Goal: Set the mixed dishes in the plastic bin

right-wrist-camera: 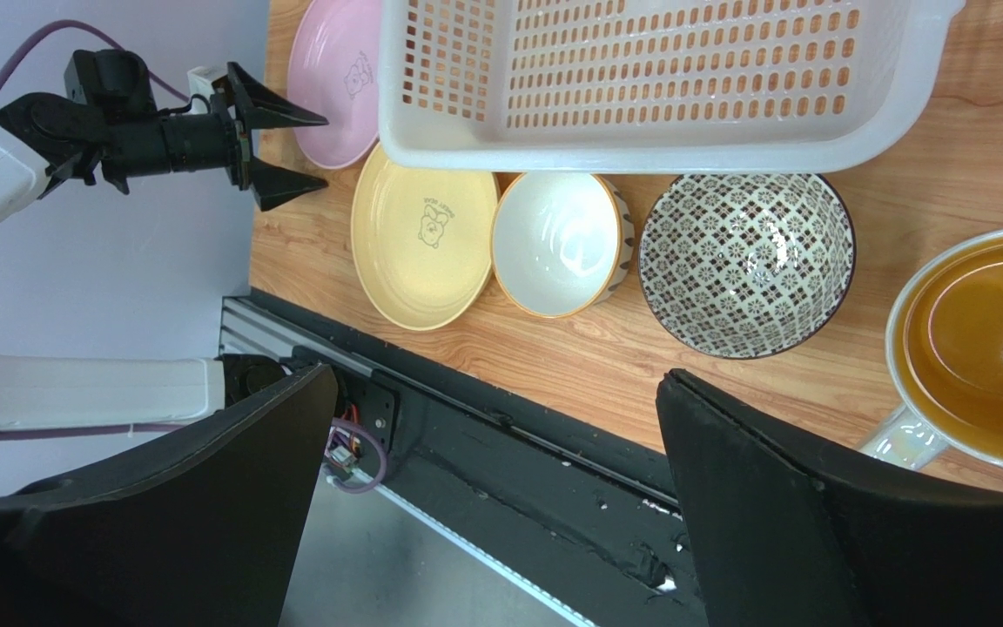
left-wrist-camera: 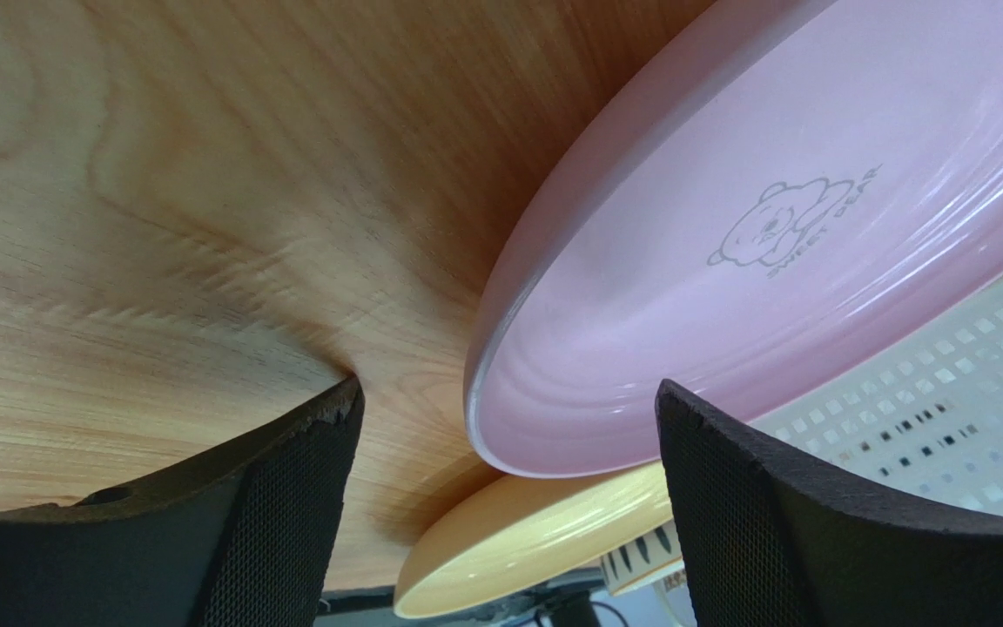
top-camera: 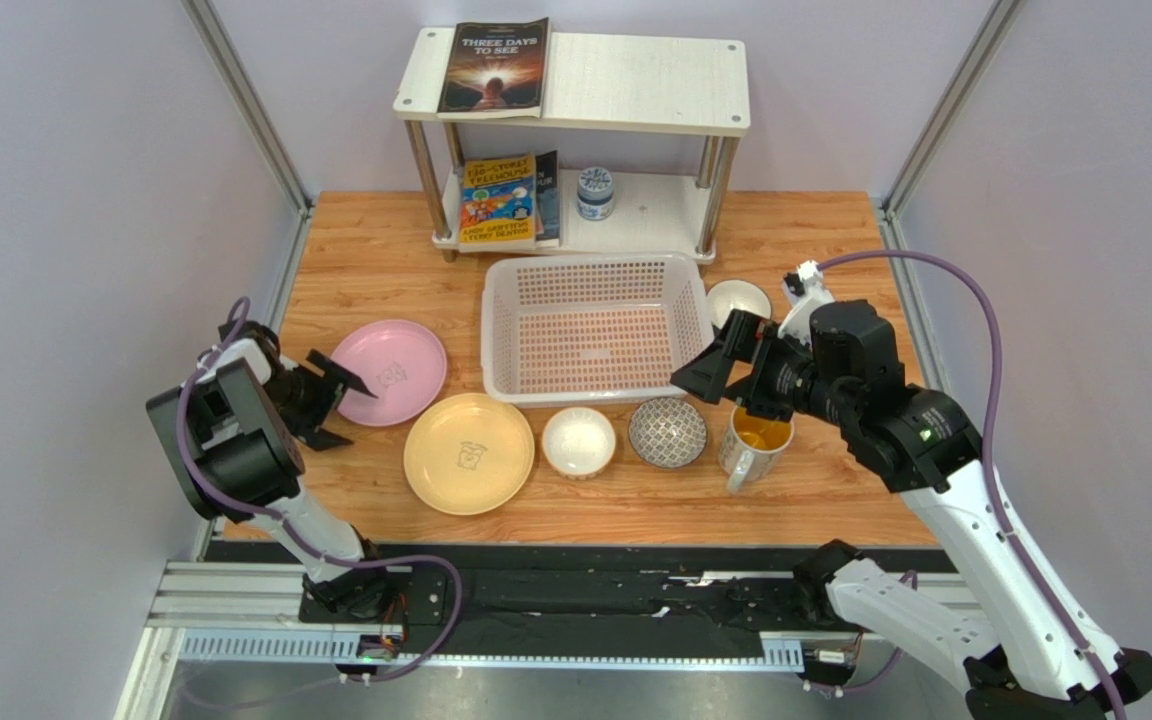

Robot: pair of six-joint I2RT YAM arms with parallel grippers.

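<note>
The pink plate (top-camera: 390, 371) lies flat at the left, with the pale yellow plate (top-camera: 468, 452), a white bowl (top-camera: 578, 443), the grey patterned bowl (top-camera: 668, 432) and the yellow-lined mug (top-camera: 755, 440) in a row along the front. A second white bowl (top-camera: 737, 302) sits right of the empty plastic bin (top-camera: 593, 327). My left gripper (top-camera: 345, 402) is open, low, at the pink plate's (left-wrist-camera: 782, 248) left rim, not touching it. My right gripper (top-camera: 714, 360) is open and empty, raised above the mug (right-wrist-camera: 984, 346) and the bin's (right-wrist-camera: 651, 79) front right corner.
A white two-tier shelf (top-camera: 582, 90) stands behind the bin with books and a small blue-and-white jar (top-camera: 593, 192). Grey walls close both sides. The table's front edge and black rail (right-wrist-camera: 507, 444) run just below the row of dishes.
</note>
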